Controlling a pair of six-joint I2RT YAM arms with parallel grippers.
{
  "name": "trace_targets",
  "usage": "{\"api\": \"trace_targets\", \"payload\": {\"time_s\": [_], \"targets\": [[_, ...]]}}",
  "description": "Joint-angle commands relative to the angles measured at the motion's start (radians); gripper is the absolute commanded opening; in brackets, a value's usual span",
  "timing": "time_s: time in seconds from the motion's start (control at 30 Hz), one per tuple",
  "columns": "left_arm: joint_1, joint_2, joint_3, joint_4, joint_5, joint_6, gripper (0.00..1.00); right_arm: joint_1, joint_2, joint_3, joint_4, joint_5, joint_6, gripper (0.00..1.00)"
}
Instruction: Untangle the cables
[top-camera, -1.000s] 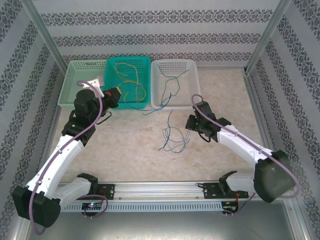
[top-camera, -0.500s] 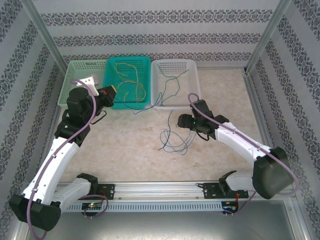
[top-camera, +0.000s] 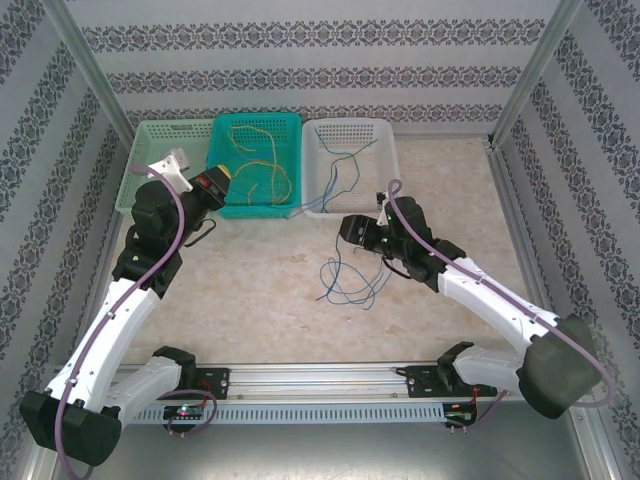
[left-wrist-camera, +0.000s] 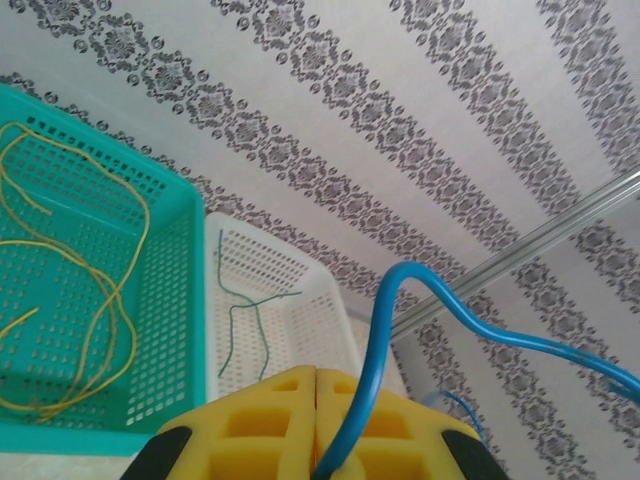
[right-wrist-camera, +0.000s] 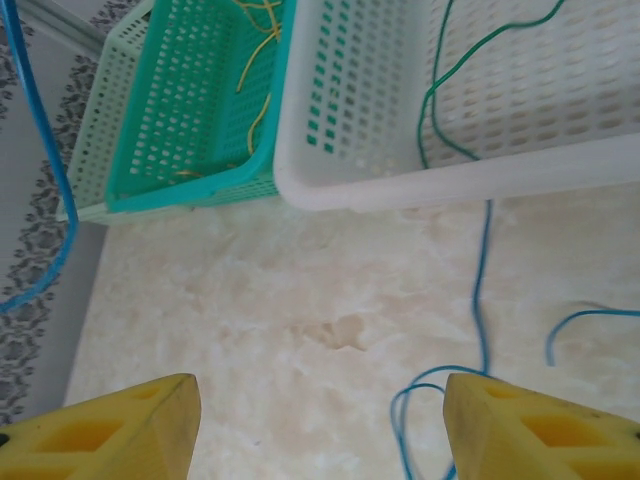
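**Top external view.** Three baskets stand in a row along the far edge of the desk (top-camera: 250, 270). A pale green basket (top-camera: 160, 128) sits nearest the far-left corner, then a teal basket (top-camera: 297, 160), then a white basket (top-camera: 350, 123). Yellow cables (top-camera: 255, 160) lie in the teal basket and a green cable (top-camera: 340, 165) lies in the white one. Loose blue cables (top-camera: 348, 285) lie tangled mid-desk, just on the near side of the white basket. The left end effector (top-camera: 218, 184) hangs at the teal basket's near-left corner. The right end effector (top-camera: 350, 228) hovers near the far end of the blue tangle.

**Left wrist view.** The yellow fingers (left-wrist-camera: 270, 425) are pressed together and clamped on a blue cable (left-wrist-camera: 372, 350). It rises from between them and arcs away to the right.

**Right wrist view.** The fingers (right-wrist-camera: 120, 430) stand wide apart with nothing between them. Bare desk lies below, and blue strands run toward the white basket's near wall. One blue strand hangs in the air at the left.

**Assessment.** Yellow and green appear sorted, so the step in hand is separating the blue cables. One strand is lifted by the left arm and the right arm is poised over the rest. The next move calls for the right end effector to reach for the blue strand hanging from the left one. It must then close on the hanging part of that strand, in the air.
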Motion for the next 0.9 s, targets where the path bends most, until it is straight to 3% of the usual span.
{"api": "trace_targets", "payload": {"time_s": [0.0, 0.37, 0.57, 0.87], "targets": [[0.012, -0.004, -0.016, 0.095, 0.02, -0.065, 0.0, 0.02, 0.043, -0.019, 0.159, -0.051, 0.075, 0.66], [0.013, -0.01, -0.047, 0.125, 0.036, -0.101, 0.0, 0.044, 0.164, -0.027, 0.481, -0.103, 0.218, 0.68], [0.013, -0.013, -0.047, 0.131, 0.034, -0.1, 0.0, 0.048, 0.186, -0.015, 0.511, -0.098, 0.228, 0.67], [0.012, -0.02, -0.062, 0.145, 0.039, -0.108, 0.0, 0.048, 0.307, 0.031, 0.697, -0.137, 0.355, 0.66]]}}
